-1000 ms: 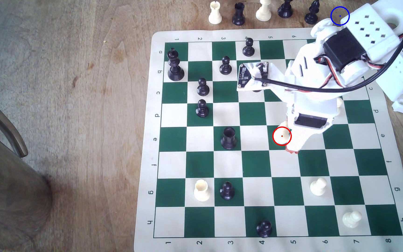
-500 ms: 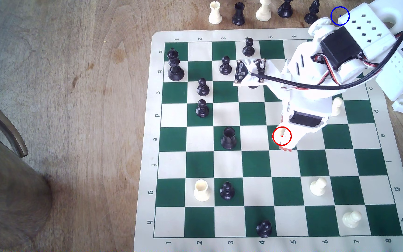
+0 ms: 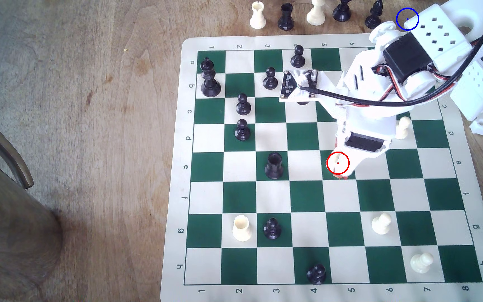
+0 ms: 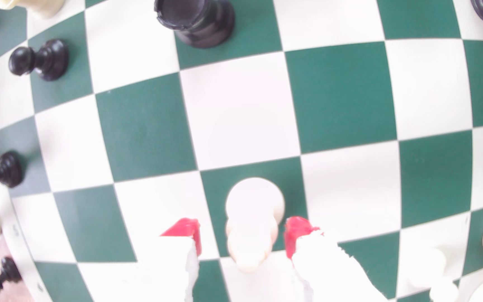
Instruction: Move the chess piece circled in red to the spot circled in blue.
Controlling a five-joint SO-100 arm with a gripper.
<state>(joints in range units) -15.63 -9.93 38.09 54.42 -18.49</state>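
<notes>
End effector: your end effector (image 4: 241,235) hangs low over the chessboard (image 3: 307,197) with its two red-tipped fingers (image 4: 186,229) spread narrowly; one tip sits on each side of the chess piece, and thin gaps show between the red pads and the cream plastic, so you are straddling it rather than gripping it.
Chess piece: the cream pawn (image 4: 252,223) stands upright between your fingertips on a green square; in the exterior view it sits inside the red circle (image 3: 336,159), mostly covered by your white arm.
The spot: the blue-circled patch (image 3: 402,16) of brown wooden worktop lies off the board, well apart from your end effector, past the far corner of the mat; your white arm housing overlaps part of the circle.
Near your end effector: a black rook (image 3: 273,165) stands two squares away towards the exterior view's left; another cream pawn (image 3: 403,127) stands just beyond your wrist on the exterior view's right.
Farther off: two more cream pawns (image 3: 381,223) and a cream rook (image 3: 241,228) stand nearer the board's lower edge; black pawns (image 3: 243,104) and a black king (image 3: 209,78) stand on the exterior view's left.
Off-board row: captured cream and black pieces (image 3: 315,13) line the worktop beside the spot.
</notes>
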